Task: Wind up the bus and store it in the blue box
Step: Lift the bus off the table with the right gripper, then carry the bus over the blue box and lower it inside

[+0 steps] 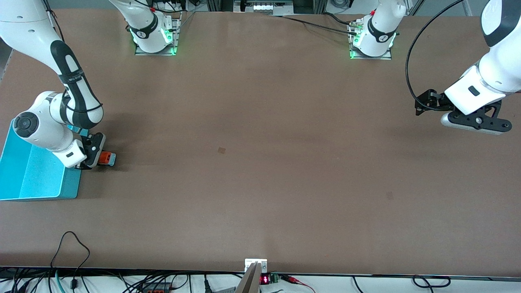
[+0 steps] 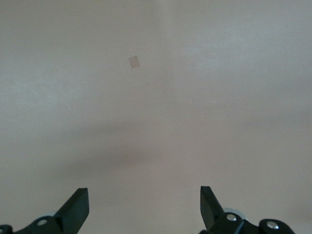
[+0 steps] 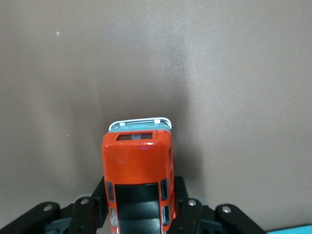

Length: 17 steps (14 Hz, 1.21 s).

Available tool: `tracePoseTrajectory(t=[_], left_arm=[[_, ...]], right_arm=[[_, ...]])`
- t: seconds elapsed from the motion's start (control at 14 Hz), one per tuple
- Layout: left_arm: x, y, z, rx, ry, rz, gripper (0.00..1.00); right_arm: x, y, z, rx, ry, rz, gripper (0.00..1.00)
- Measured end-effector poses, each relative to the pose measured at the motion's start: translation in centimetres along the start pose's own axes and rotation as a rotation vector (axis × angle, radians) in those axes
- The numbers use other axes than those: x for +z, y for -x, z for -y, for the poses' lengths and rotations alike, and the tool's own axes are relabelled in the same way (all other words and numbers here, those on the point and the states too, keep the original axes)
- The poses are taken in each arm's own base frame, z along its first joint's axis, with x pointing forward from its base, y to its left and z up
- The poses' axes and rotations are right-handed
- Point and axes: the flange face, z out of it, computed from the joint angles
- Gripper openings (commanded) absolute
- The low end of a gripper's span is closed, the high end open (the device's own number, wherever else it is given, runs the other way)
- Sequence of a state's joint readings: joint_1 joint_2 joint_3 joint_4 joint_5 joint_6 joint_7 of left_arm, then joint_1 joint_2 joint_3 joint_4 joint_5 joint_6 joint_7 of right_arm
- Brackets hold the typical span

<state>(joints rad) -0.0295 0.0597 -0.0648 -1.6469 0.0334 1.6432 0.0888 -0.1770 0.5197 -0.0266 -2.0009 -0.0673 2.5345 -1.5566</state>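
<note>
The orange-red toy bus stands on the table right beside the blue box, at the right arm's end. My right gripper is down at the table and shut on the bus, one finger on each side of its body. The right wrist view shows the bus from above, its dark roof panels between the black fingers, its front end poking out past them. My left gripper waits up over the table at the left arm's end, open, with nothing between its fingertips.
The blue box is open-topped with tall thin walls and reaches the table's edge at the right arm's end; the right arm's wrist hangs over it. A small pale square mark lies mid-table. Cables run along the table's edge nearest the front camera.
</note>
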Motion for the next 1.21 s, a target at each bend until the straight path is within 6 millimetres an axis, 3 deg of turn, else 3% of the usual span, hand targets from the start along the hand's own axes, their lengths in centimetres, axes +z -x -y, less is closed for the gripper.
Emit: tracePoseTrajectory(t=[0.43,0.64,0.79,0.93,1.21], left_arm=[[0.0,0.0,0.0,0.000,0.000,0.000,1.00],[0.0,0.0,0.0,0.000,0.000,0.000,1.00],[0.0,0.0,0.0,0.000,0.000,0.000,1.00],[0.0,0.0,0.0,0.000,0.000,0.000,1.00],[0.0,0.0,0.0,0.000,0.000,-0.001,1.00]], right_arm=[[-1.6,-0.9,-1.0,0.295,0.032,-0.100,0.00],[-5.0,-2.5,-2.9,0.437,0.087,-0.156,0.00],[-7.8,-2.1,-3.7,0.551,0.125,-0.175,0.00],[-10.2,-0.6,-4.0,0.712,0.137,-0.186,0.00],[-14.1,5.7,-4.6,1.001,0.068,-0.149,0.00]])
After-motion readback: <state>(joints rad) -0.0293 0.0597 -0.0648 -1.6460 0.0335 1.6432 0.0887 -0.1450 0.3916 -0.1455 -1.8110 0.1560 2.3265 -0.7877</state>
